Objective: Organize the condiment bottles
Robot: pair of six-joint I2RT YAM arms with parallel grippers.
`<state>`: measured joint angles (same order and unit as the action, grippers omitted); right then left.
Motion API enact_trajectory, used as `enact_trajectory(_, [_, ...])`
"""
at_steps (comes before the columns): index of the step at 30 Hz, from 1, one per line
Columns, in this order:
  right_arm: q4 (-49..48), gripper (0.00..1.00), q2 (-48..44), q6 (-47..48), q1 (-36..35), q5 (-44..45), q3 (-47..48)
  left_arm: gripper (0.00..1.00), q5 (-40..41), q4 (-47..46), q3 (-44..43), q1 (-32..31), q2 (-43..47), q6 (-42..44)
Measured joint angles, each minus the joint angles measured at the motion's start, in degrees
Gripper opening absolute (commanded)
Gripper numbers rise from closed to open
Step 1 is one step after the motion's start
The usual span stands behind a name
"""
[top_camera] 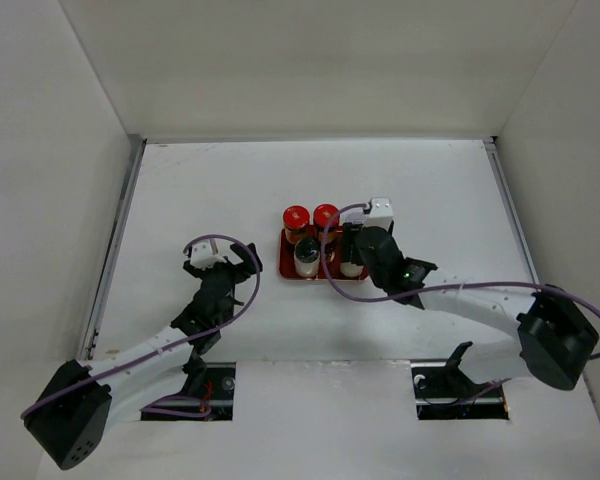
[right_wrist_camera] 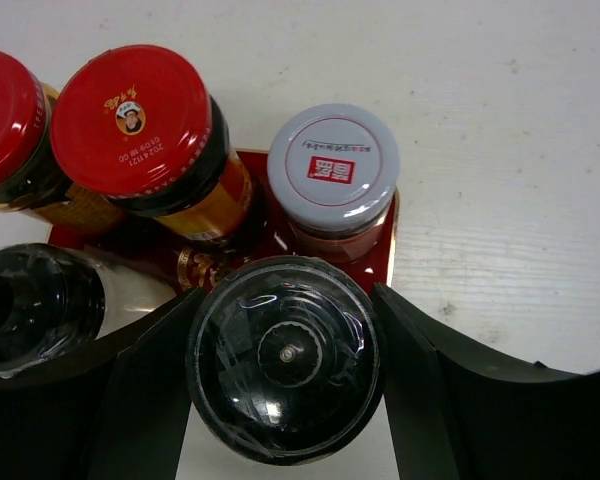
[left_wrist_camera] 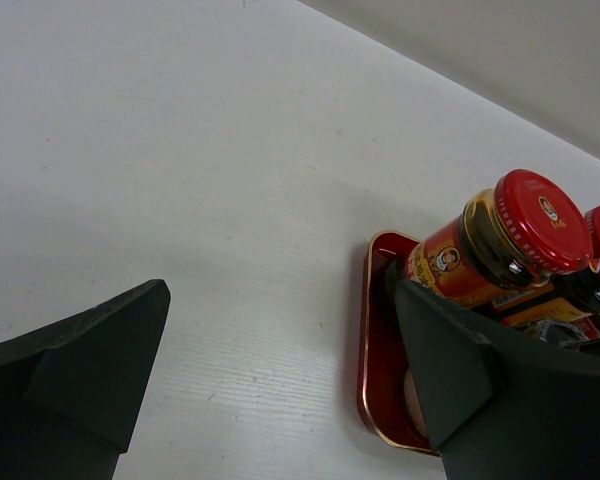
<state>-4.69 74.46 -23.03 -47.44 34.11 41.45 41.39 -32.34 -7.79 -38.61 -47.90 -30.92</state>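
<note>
A flat red tray (top_camera: 287,268) holds the condiment bottles. Two red-capped amber bottles (top_camera: 296,215) (top_camera: 326,214) stand at its back, and a white bottle with a dark top (top_camera: 307,255) at its front left. My right gripper (top_camera: 352,258) is over the tray's right side. In the right wrist view its fingers (right_wrist_camera: 430,380) close on a second dark-topped bottle (right_wrist_camera: 285,372), just in front of the pale-capped bottle (right_wrist_camera: 332,170). My left gripper (top_camera: 222,255) is open and empty, low over the table left of the tray (left_wrist_camera: 370,350).
White walls enclose the table on the left, back and right. A metal rail (top_camera: 115,240) runs along the left side. The right arm's purple cable (top_camera: 330,265) loops over the tray's front.
</note>
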Motion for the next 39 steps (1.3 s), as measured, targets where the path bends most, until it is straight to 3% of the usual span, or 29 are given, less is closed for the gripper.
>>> enact_trajectory(6, [-4.5, 0.64, 5.9, 1.0, -1.5, 1.2, 1.9, 1.00, 0.3, 2.8, -1.8, -0.5, -1.6, 0.0])
enact_trajectory(7, [-5.3, 0.69, 6.4, 1.0, -1.7, 1.3, 2.0, 1.00, 0.2, 3.6, -2.8, -0.7, -2.3, -0.1])
enact_trajectory(8, [-6.1, 0.89, 6.9, 1.1, -1.8, 1.6, 2.1, 1.00, 0.2, 4.2, -3.7, -1.0, -3.0, -0.1])
enact_trajectory(9, [-6.9, 0.91, 7.3, 1.2, -1.8, 1.9, 2.1, 1.00, 0.1, 5.1, -5.3, -1.7, -4.3, -0.2])
enact_trajectory(10, [-7.2, 1.00, 7.4, 1.0, -1.8, 2.0, 2.1, 1.00, 0.2, 6.3, -6.3, -2.3, -4.8, -0.2])
enact_trajectory(15, [-7.3, 1.00, 4.0, 2.0, -1.9, 2.8, 2.1, 1.00, 0.2, 11.6, -11.0, -4.0, -6.4, -0.5])
enact_trajectory(20, [-7.6, 1.00, -7.8, 2.7, -0.9, 4.2, 1.4, 1.00, 0.2, 18.3, -14.8, -4.6, -4.5, -0.7])
enact_trajectory(26, [-10.4, 1.00, -20.7, -1.4, 12.8, 6.1, -6.3, 1.00, 0.2, 24.2, -19.6, -6.2, -2.7, -0.9])
enact_trajectory(31, [-9.8, 1.00, -22.2, -7.6, 23.3, 3.5, -14.4, 1.00, 0.2, 27.3, -22.0, -8.3, -2.8, -0.9])
enact_trajectory(39, [-9.7, 1.00, -23.0, -13.6, 28.7, -1.2, -17.8, 1.00, 0.2, 29.4, -23.9, -10.9, -4.3, -0.9])
